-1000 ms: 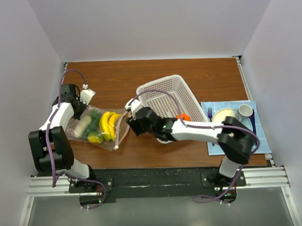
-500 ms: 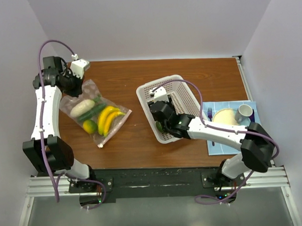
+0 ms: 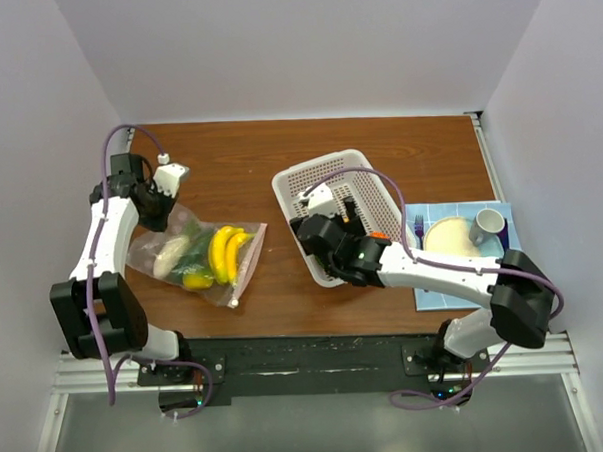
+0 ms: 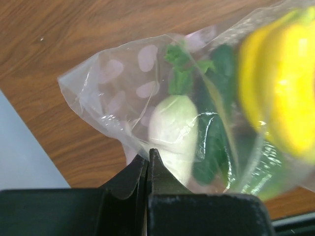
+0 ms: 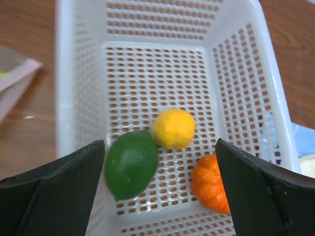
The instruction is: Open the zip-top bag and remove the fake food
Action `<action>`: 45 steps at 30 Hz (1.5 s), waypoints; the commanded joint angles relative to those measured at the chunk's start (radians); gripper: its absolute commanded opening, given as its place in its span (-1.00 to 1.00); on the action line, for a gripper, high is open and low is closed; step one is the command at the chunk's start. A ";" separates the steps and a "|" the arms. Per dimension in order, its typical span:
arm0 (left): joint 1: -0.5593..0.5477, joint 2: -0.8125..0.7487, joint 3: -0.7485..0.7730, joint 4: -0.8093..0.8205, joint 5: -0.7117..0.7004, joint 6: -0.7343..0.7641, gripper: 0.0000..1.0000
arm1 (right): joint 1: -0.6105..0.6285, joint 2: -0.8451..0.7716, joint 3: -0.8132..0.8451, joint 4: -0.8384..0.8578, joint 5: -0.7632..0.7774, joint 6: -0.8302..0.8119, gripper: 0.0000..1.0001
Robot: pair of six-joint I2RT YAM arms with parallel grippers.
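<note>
The clear zip-top bag (image 3: 198, 253) lies on the left of the wooden table and holds yellow bananas (image 3: 225, 251), a whitish piece and green pieces. My left gripper (image 3: 160, 205) is shut on the bag's far corner (image 4: 142, 147). The whitish piece (image 4: 173, 130) and the bananas (image 4: 283, 93) show through the plastic in the left wrist view. My right gripper (image 3: 327, 247) is open and empty above the white basket (image 3: 298, 181). In the basket lie a green lime (image 5: 131, 163), a small yellow fruit (image 5: 173, 128) and an orange piece (image 5: 210, 183).
A blue mat at the right carries a beige plate (image 3: 444, 234), a purple fork (image 3: 419, 231) and a grey cup (image 3: 487, 221). White walls stand on the left, back and right of the table.
My left gripper has gone up with the bag's corner. My right gripper has moved right, from beside the bag to over the basket, and a green lime now lies in it.
</note>
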 commanded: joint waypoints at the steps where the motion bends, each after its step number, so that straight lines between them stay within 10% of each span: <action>1: -0.002 0.038 -0.060 0.200 -0.136 0.015 -1.00 | 0.117 -0.014 0.024 0.087 0.001 -0.054 0.97; 28: -0.101 0.113 -0.343 0.446 -0.328 0.069 -1.00 | 0.174 0.526 0.277 0.345 -0.317 -0.033 0.81; 45: -0.025 0.141 -0.395 0.544 -0.313 0.175 -1.00 | 0.134 0.127 -0.185 0.280 -0.025 0.140 0.80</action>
